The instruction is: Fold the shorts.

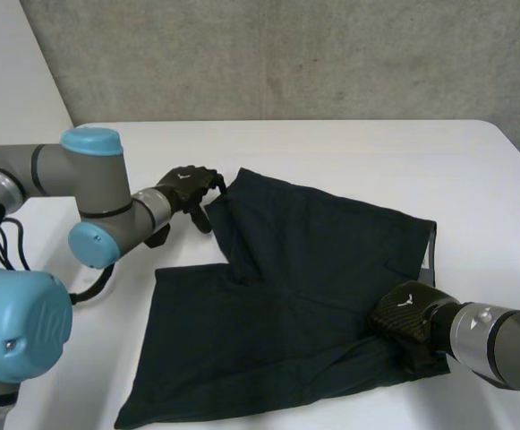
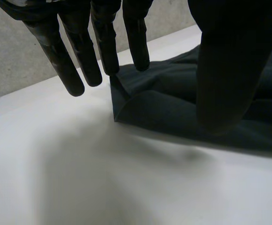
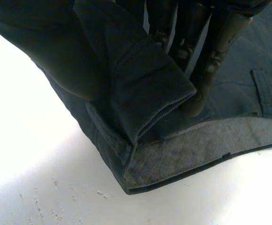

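Observation:
Dark shorts [image 1: 295, 269] lie spread on the white table [image 1: 358, 152], one leg reaching to the far left and the waistband to the right. My left hand [image 1: 186, 186] sits at the far corner of that leg's hem. In the left wrist view its fingers [image 2: 79, 51] are straight and spread, two tips at the hem corner [image 2: 119, 93] and two over bare table beside it, with the thumb apart over the cloth. My right hand [image 1: 405, 321] is on the waistband at the near right corner. There its thumb [image 3: 56, 51] and fingers pinch a raised fold of waistband [image 3: 150, 89].
A concrete wall [image 1: 286, 54] rises behind the table's far edge. Bare tabletop surrounds the shorts on the far side and to the right. My left arm [image 1: 80, 188] reaches in across the table's left side.

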